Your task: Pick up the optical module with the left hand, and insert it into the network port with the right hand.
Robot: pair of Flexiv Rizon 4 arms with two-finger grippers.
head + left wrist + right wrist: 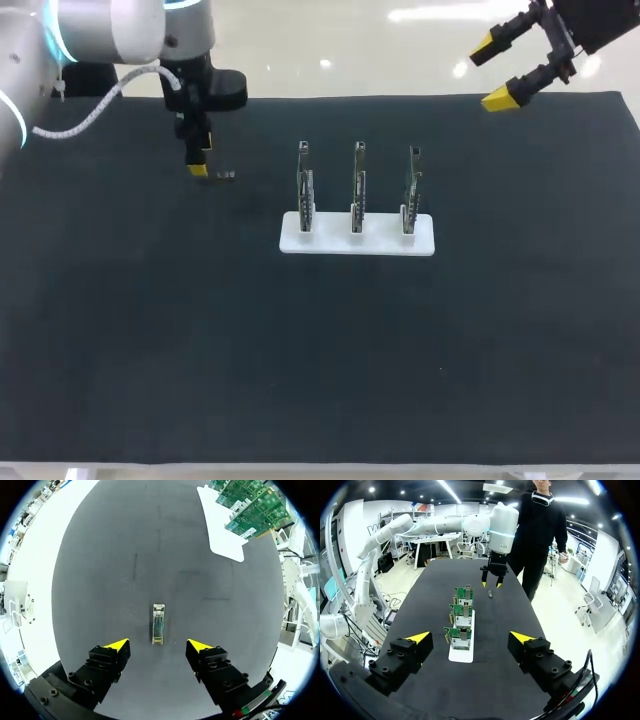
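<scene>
Presently on hand, entered by place from each claw.

Module (158,624): one. It lies flat on the mat (150,330), alone and touching nothing else. It sits just ahead of the left claw (159,646), centred on the gap between the fingers. Its long axis runs straight out from the claw, so the fingers would close across its narrow width. Its near end is about level with the yellow tips, and neither tip touches it.

Left claw: one. Fingers spread, holding nothing, one to each side of the module's near end. This is much the nearer arm to the module. Judged step: the last drop and pinch are not yet made, and little sideways correction looks needed.

Right claw (492,72): one. Fingers spread wide, empty. It is held up near the mat's far edge, well apart from the module, with the cards roughly between the two.

Cards (358,185): three. Green boards, upright, in one row on the base (357,243). From the right claw they stand ahead in a file, one behind another. From the left claw they are ahead and off to one side, well apart. The ports on them are too small to make out.

Base: one, white, flat on the mat.

Mat: one, black.
</scene>
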